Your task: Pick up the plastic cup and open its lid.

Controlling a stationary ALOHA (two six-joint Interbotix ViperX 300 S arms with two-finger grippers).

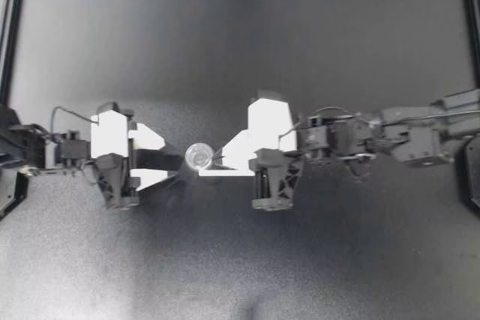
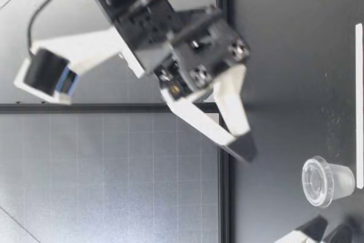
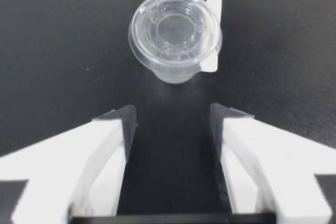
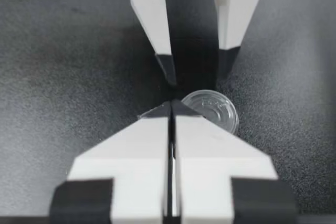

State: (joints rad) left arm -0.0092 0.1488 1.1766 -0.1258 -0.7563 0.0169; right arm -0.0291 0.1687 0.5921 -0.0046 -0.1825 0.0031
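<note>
A small clear plastic cup (image 1: 199,157) with its lid on stands upright on the black table, between my two grippers. My left gripper (image 1: 169,158) is open and holds nothing; in the left wrist view the cup (image 3: 175,35) sits a little ahead of its spread fingertips. My right gripper (image 1: 212,164) is shut with nothing in it. In the right wrist view its tips (image 4: 170,106) end just beside the cup (image 4: 212,109). The low view shows my right gripper (image 2: 244,145) hanging above the table, higher than the cup (image 2: 328,181).
A thin white strip (image 3: 212,19) lies on the table beside the cup and runs away toward my right arm. The dark table frame (image 1: 9,35) borders the work surface.
</note>
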